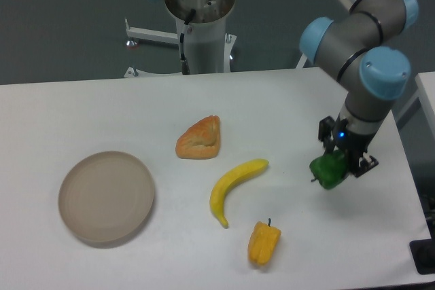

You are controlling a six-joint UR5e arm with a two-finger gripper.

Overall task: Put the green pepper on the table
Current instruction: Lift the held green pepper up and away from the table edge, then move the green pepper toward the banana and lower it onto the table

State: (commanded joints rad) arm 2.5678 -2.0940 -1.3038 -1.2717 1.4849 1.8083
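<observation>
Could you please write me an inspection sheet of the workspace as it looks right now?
Surface: white table, matte, no spills seen.
Job's things: green pepper held in the gripper to the right of the banana; it is lifted clear of the tabletop.
Clutter: round beige plate at left with nothing on it; croissant near centre; banana below it; yellow pepper near the front edge. All lie apart from each other.
Grippers: gripper shut on the green pepper, pointing down.
Cables: nothing seen.
Surroundings: dark backdrop, robot base column behind the table, white metal frame beside it.
</observation>
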